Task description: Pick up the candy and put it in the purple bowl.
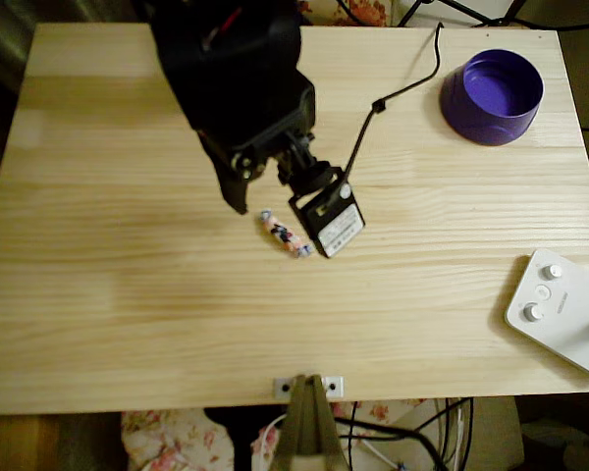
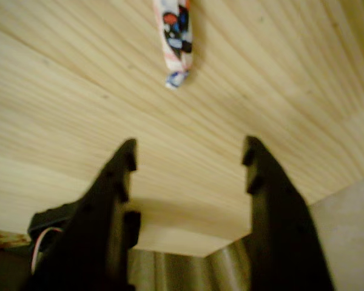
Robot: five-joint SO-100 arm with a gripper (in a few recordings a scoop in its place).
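Pale pine boards (image 1: 128, 294) carry our candy (image 1: 284, 234), which lies flat near the table's middle, free of any grip. Just beside it we hold our gripper (image 2: 191, 157) low over the wood, fingers (image 2: 118, 182) spread wide with nothing between them. Well apart, at the far right corner, sits the purple bowl (image 1: 492, 96); a white button-topped device (image 1: 560, 309) rests at the right edge.

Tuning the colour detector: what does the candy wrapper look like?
The candy is whitish with red and dark blue marks; clearest in the wrist view.
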